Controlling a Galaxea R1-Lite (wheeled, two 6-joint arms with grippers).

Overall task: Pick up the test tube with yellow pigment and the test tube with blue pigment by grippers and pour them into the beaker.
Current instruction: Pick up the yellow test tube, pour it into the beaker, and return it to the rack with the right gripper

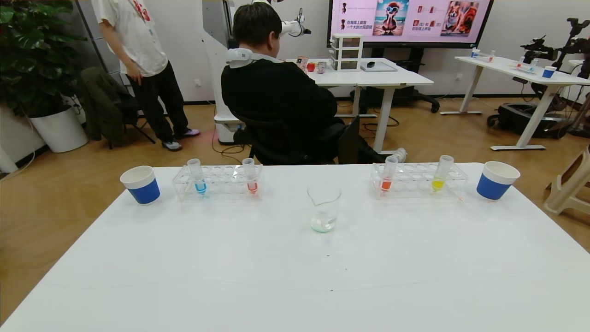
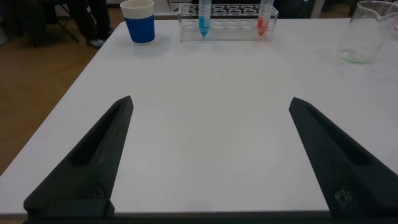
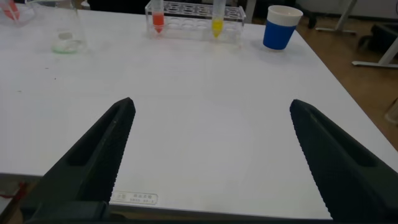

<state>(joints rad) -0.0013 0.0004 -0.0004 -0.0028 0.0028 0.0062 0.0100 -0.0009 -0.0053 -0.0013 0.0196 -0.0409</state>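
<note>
Head view shows a white table with the beaker standing upright near the middle, its spout turned toward the left and a faint greenish trace at its bottom. To the far left of it a clear rack holds the test tube with blue pigment at its left end and a red-liquid tube at its right end; both stand with their long axes close to vertical, pointed bottoms down and mouths up. To the far right a second clear rack holds an orange-liquid tube on its left and the test tube with yellow pigment on its right, each leaning slightly, top toward the right. A blue-and-white paper cup stands just left of the left rack, and another paper cup just right of the right rack. The left gripper hangs over the near left part of the table, fingers spread wide with nothing between them. The right gripper hangs over the near right part, likewise spread wide and holding nothing.
</note>
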